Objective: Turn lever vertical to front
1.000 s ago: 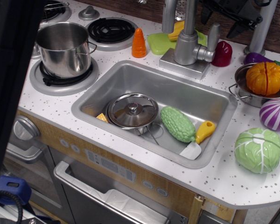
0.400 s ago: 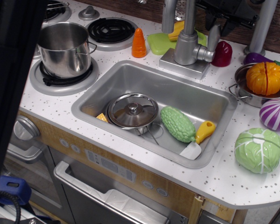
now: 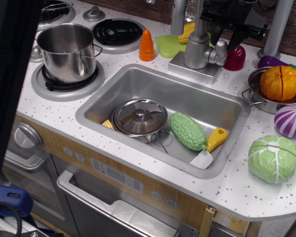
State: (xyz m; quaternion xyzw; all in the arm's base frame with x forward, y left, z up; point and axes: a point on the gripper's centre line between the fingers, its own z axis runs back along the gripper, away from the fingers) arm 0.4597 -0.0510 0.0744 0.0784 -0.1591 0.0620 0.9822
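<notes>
The lever [image 3: 220, 51] is a short silver-grey handle on the right side of the stubby faucet body [image 3: 196, 51], behind the sink. It stands upright, and its top is hidden behind my gripper. My black gripper [image 3: 224, 36] has come down from the top right onto the lever's upper end. Its two fingers [image 3: 213, 33] stand apart on either side of the lever top. I cannot tell whether they touch it.
The tall faucet pipe [image 3: 201, 16] rises just left of the gripper. A red pepper [image 3: 235, 58] sits just right of the lever, and a green plate [image 3: 168, 46] and a carrot [image 3: 147, 45] to the left. The sink [image 3: 138, 75] holds a lid, a green gourd and a spatula. A bowl with a pumpkin [image 3: 280, 83] is at right.
The gripper has moved left and down from the top right corner. Its fingers now straddle the lever's top. The lever has not visibly turned.
</notes>
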